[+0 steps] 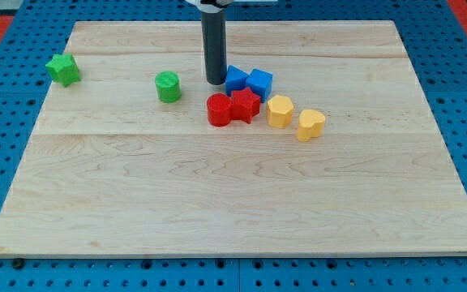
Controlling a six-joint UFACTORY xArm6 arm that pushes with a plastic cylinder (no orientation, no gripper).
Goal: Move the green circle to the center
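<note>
Wood board [233,195], round green circle [168,87]

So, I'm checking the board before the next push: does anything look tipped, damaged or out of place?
Nothing stands out. The green circle sits upright left of my tip, the other blocks lie flat in a cluster to its right, and the green star sits alone at far left.

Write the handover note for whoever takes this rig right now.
My tip is down on the board, just left of the blue blocks and right of the green circle, touching neither that I can see.
Green circle sits left of the red pair, above and left of centre.
Done: nothing visible yet.
Left: get around the circle and push it down and right to the centre.
</note>
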